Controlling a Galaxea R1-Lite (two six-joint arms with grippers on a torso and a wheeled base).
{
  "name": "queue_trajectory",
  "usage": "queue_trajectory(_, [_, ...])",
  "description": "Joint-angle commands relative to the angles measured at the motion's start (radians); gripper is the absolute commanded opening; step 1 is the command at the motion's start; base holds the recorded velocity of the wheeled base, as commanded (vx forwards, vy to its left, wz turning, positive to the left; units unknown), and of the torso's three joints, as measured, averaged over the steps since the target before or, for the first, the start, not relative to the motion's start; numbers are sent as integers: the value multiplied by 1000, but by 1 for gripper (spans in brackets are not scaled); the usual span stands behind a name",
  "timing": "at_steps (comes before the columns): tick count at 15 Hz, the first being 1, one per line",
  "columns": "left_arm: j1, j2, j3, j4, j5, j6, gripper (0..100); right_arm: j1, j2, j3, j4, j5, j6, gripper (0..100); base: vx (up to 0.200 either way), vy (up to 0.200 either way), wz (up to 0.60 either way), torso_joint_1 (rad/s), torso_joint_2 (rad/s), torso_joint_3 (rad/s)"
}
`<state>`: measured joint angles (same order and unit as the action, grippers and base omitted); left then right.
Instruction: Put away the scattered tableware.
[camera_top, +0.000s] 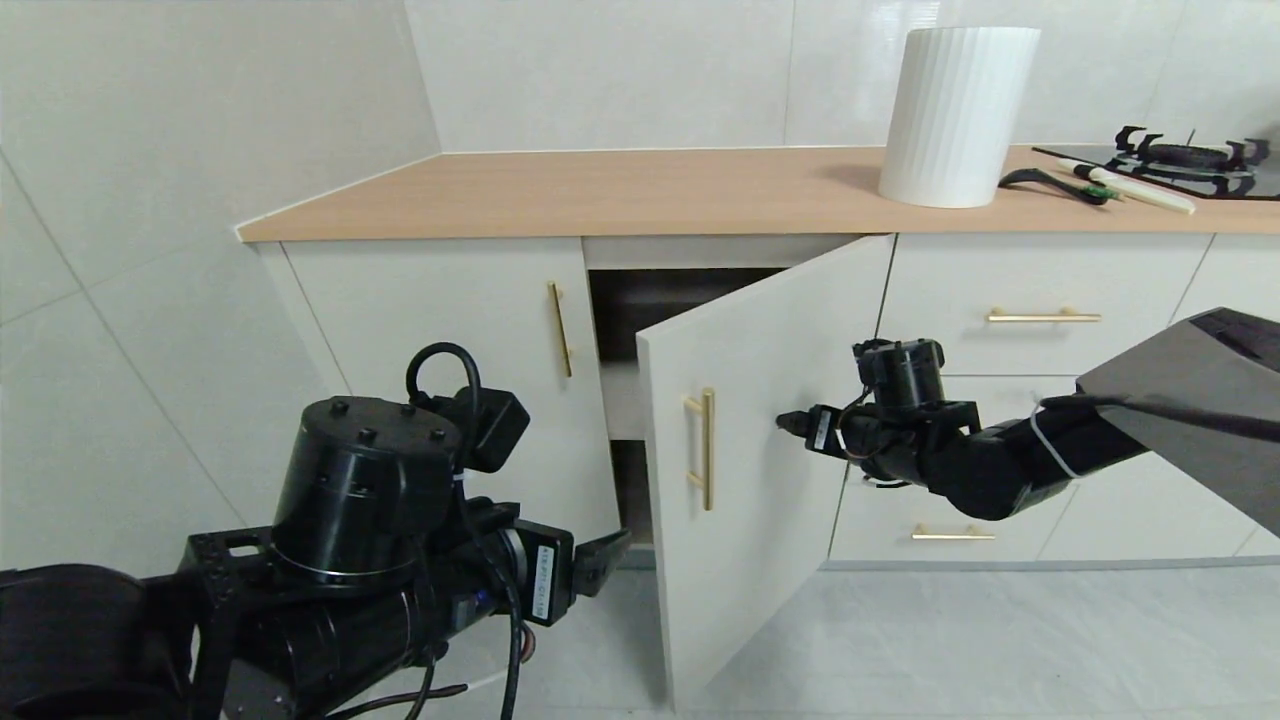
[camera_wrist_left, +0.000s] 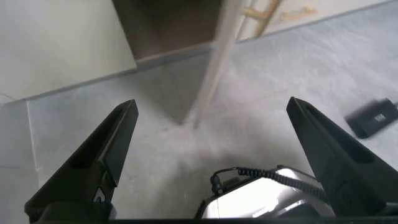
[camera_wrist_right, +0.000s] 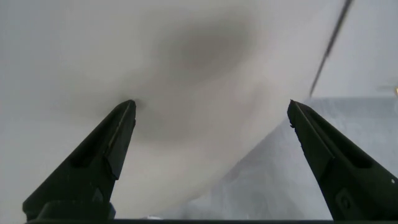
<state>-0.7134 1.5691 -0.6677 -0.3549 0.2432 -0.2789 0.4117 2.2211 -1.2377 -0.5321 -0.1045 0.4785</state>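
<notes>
Well, the right gripper (camera_top: 792, 422) hovers right up against the outer face of the half-open cabinet door (camera_top: 760, 330), its fingers spread wide and holding nothing; its wrist view has the pale panel just beyond the two fingertips (camera_wrist_right: 127, 109). A gold handle (camera_top: 703, 448) sits on that door, nearer its free edge. Behind the door the cabinet opening (camera_top: 665, 295) is dark with a shelf across it, and I cannot tell what it holds.

The left gripper (camera_top: 612, 545) hangs low near the floor, just in front of the door's lower corner, its fingers also parted and holding nothing.

Up on the wooden counter (camera_top: 600, 190) stands a tall white ribbed container (camera_top: 957, 115); its contents are hidden from here. Just beside it lie the scattered pieces: a black utensil (camera_top: 1050, 183) and a white-handled utensil (camera_top: 1140, 190), next to the black hob (camera_top: 1190, 155).
</notes>
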Motion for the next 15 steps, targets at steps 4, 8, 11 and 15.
queue_trajectory(4, [-1, -15, -1, -1, -1, 0, 100, 1, 77, -72, -62, -72, 52, 100, 50, 0, 0, 3, -1, 2])
queue_trajectory(8, [-3, -20, -1, -4, -1, 0, 100, 1, 115, -148, -75, -135, 98, 100, 0, 0, 0, 0, 0, 0])
queue_trajectory(11, [-1, -20, -1, -4, -1, 0, 100, -5, 163, -232, -74, -210, 109, 100, 0, 0, 0, 0, 0, 0])
queue_trajectory(15, [-1, -15, -1, -4, -2, 0, 100, -22, 190, -281, -74, -248, 111, 100, 0, 0, 0, 0, 0, 0])
